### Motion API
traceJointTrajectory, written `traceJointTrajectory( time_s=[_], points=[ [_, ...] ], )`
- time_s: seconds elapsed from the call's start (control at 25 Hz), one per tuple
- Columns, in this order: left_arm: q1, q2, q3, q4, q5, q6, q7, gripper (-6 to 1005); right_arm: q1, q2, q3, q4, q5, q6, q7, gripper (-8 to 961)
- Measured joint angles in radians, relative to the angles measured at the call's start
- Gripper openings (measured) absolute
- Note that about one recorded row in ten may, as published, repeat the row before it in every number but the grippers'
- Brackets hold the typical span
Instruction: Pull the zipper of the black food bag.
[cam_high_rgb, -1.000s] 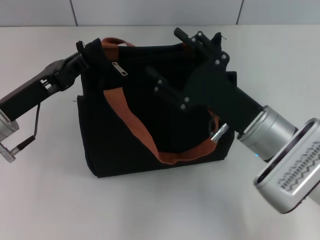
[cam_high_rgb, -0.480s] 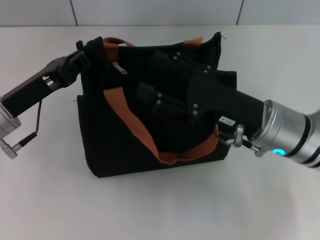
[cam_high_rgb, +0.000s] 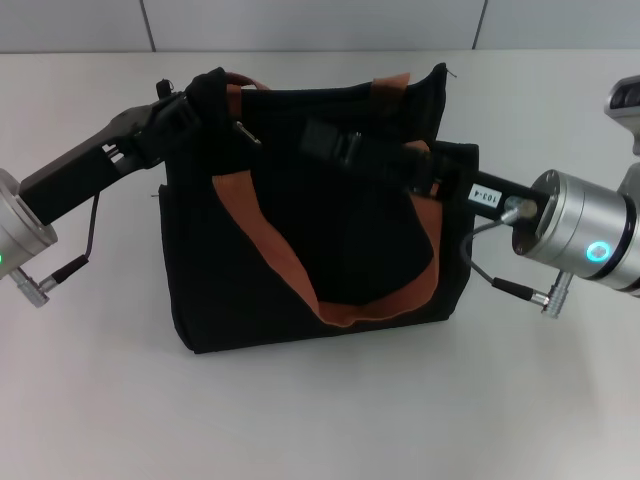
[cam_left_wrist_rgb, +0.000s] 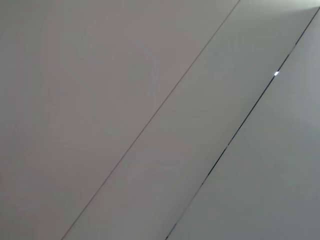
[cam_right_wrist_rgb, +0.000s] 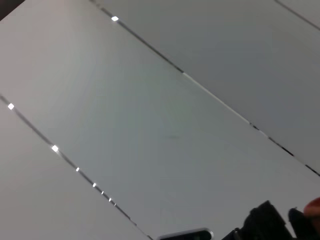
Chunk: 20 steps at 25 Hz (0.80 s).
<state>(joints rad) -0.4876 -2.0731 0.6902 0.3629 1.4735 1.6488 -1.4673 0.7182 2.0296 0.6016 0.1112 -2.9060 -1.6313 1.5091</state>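
Observation:
The black food bag (cam_high_rgb: 340, 250) stands upright mid-table in the head view, its rust-brown handles (cam_high_rgb: 268, 245) draped over the front. The zipper (cam_high_rgb: 245, 131), a small silver tab, sits near the bag's top left corner. My left gripper (cam_high_rgb: 195, 100) is at that corner, shut on a fold of the black fabric just left of the tab. My right gripper (cam_high_rgb: 318, 138) lies across the bag's top opening, pointing left, its tip a short way right of the zipper and apart from it. Neither wrist view shows the bag's zipper.
A white table (cam_high_rgb: 320, 420) surrounds the bag, with a tiled wall behind its far edge. Cables (cam_high_rgb: 505, 275) hang from both wrists. The left wrist view shows only grey panels (cam_left_wrist_rgb: 150, 125); the right wrist view shows panels and a dark shape (cam_right_wrist_rgb: 265, 222) at one corner.
My right arm has rolled over and risen slightly, laying its gripper flat across the bag's top and reaching left toward the zipper. The left gripper and the bag corner shifted slightly right.

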Motion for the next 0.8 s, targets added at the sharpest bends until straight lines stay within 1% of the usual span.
traceJointTrajectory(
  time_s=[0.2,0.32,0.36,0.56,0.8],
  points=[
    [-0.012,-0.001,0.003,0.0,0.002,0.0,0.003,45,0.022,0.004,-0.001,-0.008,0.0,0.005,0.073,728],
    [-0.021,-0.001,0.012,0.0,0.003,0.0,0.004,46,0.041,0.014,-0.005,-0.02,-0.003,0.017,0.101,728],
    [-0.024,-0.001,0.015,0.0,0.003,0.0,0.005,46,0.046,0.022,-0.005,-0.026,-0.004,0.032,0.108,727],
    [-0.025,-0.001,0.016,0.002,0.003,0.0,0.013,48,0.034,0.031,0.008,-0.027,0.0,0.056,0.119,726],
    [-0.027,-0.001,0.017,0.002,0.004,0.008,0.013,50,0.036,0.035,0.006,-0.022,-0.002,0.093,0.135,725]
  ],
)
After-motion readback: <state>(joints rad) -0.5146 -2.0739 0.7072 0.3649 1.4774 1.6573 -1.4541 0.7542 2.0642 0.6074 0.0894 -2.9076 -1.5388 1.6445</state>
